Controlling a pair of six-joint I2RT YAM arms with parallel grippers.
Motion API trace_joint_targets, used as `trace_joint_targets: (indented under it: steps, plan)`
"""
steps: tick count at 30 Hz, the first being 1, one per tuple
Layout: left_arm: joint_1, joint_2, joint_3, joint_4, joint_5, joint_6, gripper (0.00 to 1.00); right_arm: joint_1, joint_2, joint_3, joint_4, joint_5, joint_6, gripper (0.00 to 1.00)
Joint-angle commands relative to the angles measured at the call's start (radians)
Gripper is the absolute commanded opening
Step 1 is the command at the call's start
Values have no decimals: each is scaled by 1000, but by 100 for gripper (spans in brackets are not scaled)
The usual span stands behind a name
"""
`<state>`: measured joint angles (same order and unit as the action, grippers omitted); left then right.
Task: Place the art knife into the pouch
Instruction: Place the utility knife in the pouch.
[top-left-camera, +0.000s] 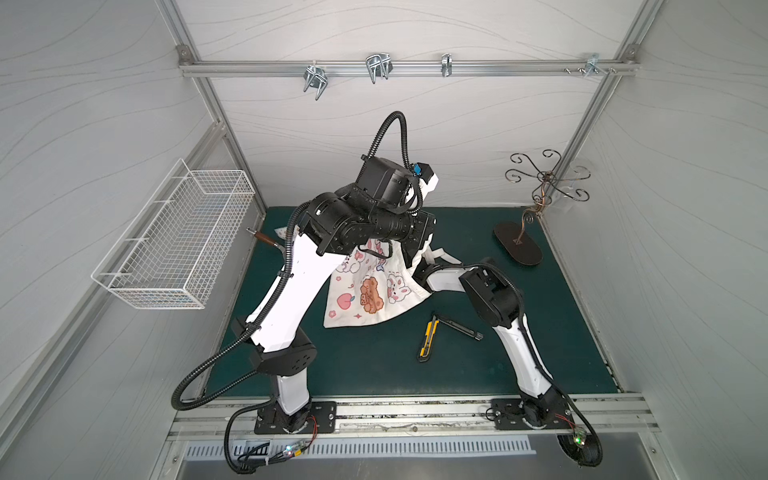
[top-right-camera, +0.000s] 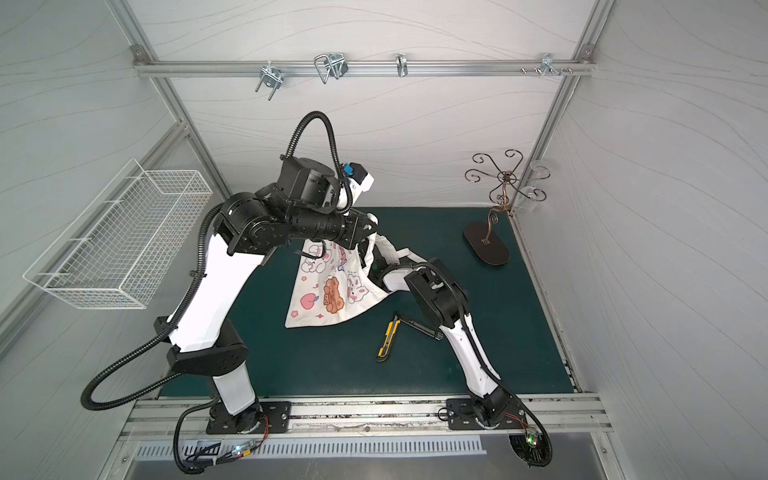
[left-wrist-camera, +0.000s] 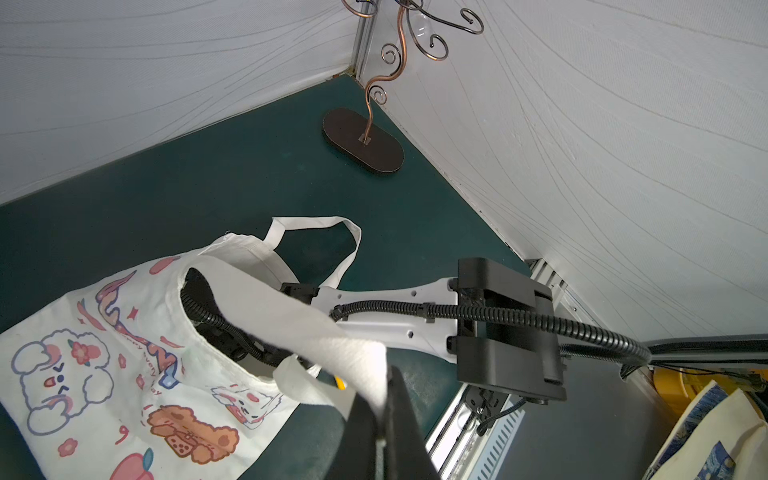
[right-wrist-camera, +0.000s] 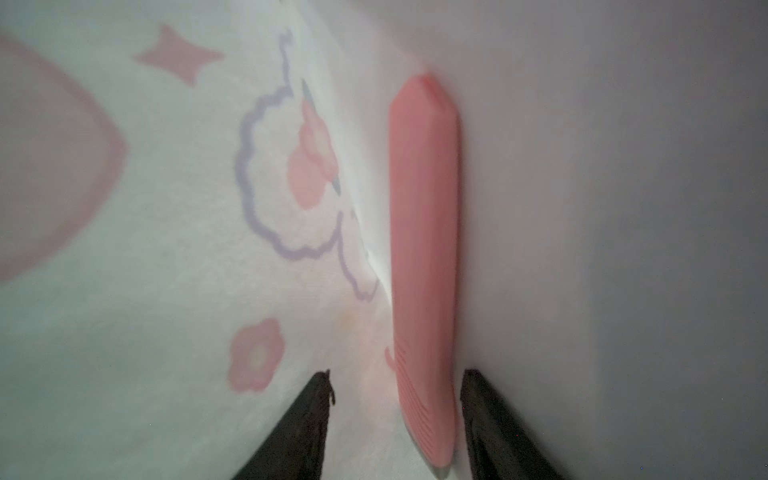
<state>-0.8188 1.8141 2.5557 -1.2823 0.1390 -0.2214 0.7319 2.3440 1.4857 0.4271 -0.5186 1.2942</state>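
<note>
Right wrist view: your right gripper (right-wrist-camera: 397, 374) gapes around the pink art knife (right-wrist-camera: 424, 228) inside the cream bunny-print cloth pouch (right-wrist-camera: 124, 291), lettering unreadable; left gripper (left-wrist-camera: 380, 403) pinches its strap (left-wrist-camera: 291, 316) above green mat (left-wrist-camera: 208, 187).

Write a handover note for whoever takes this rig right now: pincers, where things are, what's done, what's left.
The left pincer is shut on the pouch strap, holding the mouth of the pouch lifted open.
The right pincer is inside the pouch, jaws apart around the pink art knife, not clamping it.
Done: the knife is inside the pouch and seems to rest in a cloth fold.
Left: draw the right arm out without dragging the knife, then probably lower and release the strap.
Also: a yellow cutter and a black cutter lie on the green mat beside the pouch.
</note>
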Motion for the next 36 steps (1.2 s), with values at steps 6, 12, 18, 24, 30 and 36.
trace_joint_targets:
  steps: [6,12,18,24,30,36]
  plan:
    - [1,-57,-24,52,-31,17,0,-26,-81,-85,-21,-16,-42,75]
    - [24,-100,-168,120,-46,16,0,-26,-264,-228,-70,-11,-98,78]
    - [58,-142,-245,163,-14,3,0,-30,-478,-311,-315,100,-223,79]
    - [118,-212,-396,223,14,1,0,-47,-678,-300,-709,286,-385,82]
    - [186,-329,-604,324,59,-26,0,-146,-883,-455,-824,358,-425,84]
    - [218,-378,-692,363,73,-32,0,-185,-917,-474,-863,335,-484,85]
